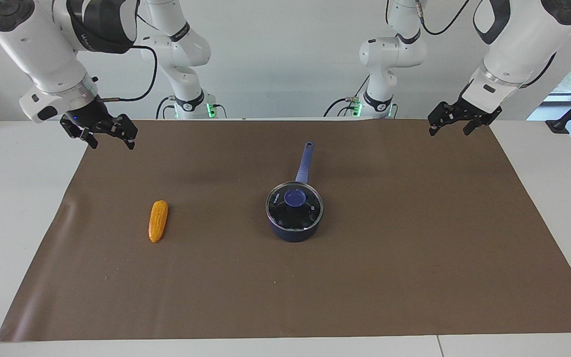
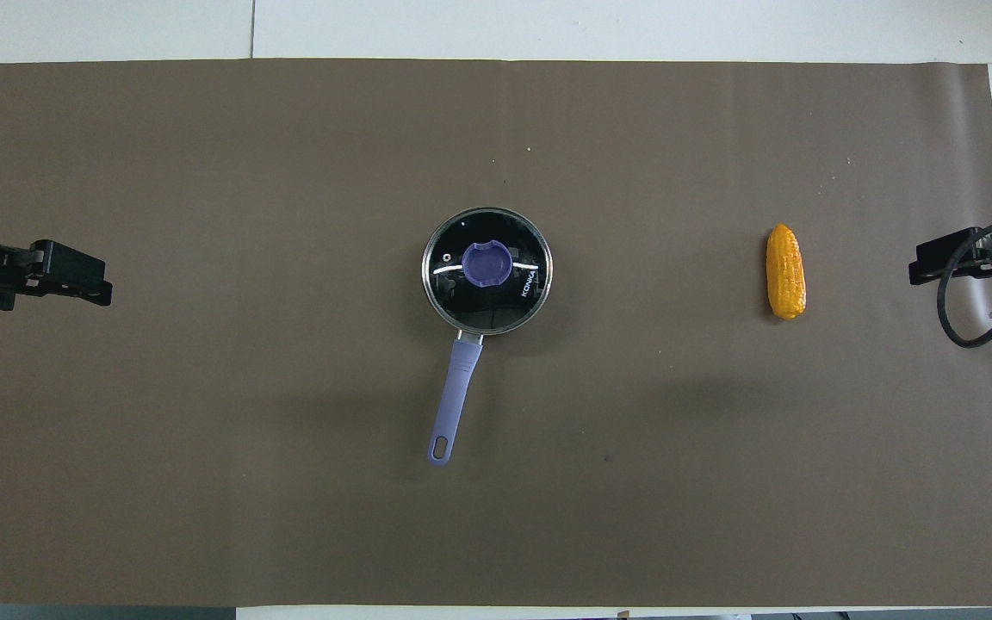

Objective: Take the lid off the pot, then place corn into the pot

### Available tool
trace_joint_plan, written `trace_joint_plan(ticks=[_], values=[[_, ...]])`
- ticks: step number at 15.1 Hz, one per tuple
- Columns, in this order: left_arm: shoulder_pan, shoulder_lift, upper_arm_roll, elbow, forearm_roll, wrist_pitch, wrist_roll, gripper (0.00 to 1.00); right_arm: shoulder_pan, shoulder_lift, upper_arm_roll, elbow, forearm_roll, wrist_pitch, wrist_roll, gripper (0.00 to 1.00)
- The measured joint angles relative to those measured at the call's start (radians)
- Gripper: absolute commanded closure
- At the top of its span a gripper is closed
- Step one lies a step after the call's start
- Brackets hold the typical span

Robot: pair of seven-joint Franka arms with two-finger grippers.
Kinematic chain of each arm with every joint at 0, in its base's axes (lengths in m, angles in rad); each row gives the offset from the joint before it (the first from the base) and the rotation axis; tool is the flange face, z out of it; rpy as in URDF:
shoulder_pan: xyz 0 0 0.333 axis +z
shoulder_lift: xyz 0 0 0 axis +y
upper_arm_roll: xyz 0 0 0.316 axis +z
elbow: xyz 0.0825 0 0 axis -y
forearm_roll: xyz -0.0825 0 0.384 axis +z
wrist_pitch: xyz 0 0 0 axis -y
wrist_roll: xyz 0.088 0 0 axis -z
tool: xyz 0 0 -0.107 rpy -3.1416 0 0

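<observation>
The dark blue pot [image 1: 295, 234] stands mid-table, its lighter blue handle [image 1: 304, 161] pointing toward the robots. The glass lid [image 1: 279, 212] with a blue knob [image 1: 295, 198] rests on it; in the overhead view the lid [image 2: 515, 293] covers the pot [image 2: 455, 400] except for the handle. The orange-yellow corn [image 1: 158, 220] [image 2: 785, 271] lies beside the pot, toward the right arm's end. My right gripper [image 1: 110, 143] [image 2: 914, 271] hangs open over the mat's edge at its own end. My left gripper [image 1: 450, 131] [image 2: 104, 288] waits open at the other end. Neither holds anything.
A brown mat [image 1: 414, 258] covers most of the white table [image 1: 13, 198]. A black cable loop [image 2: 970, 310] hangs by the right gripper. Only small specks lie on the mat apart from the pot and the corn.
</observation>
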Motion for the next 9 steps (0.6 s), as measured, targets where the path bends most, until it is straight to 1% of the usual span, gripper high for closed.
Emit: trace_joint_plan(ticks=[7, 9], values=[[-0.002, 0.0, -0.002, -0.001, 0.0, 0.004, 0.0, 0.0, 0.0, -0.001, 0.0, 0.0, 0.0, 0.0, 0.0, 0.0], [-0.01, 0.001, -0.01, -0.003, -0.003, 0.059, -0.015, 0.0, 0.0, -0.003, 0.0, 0.0, 0.0, 0.0, 0.0, 0.0]])
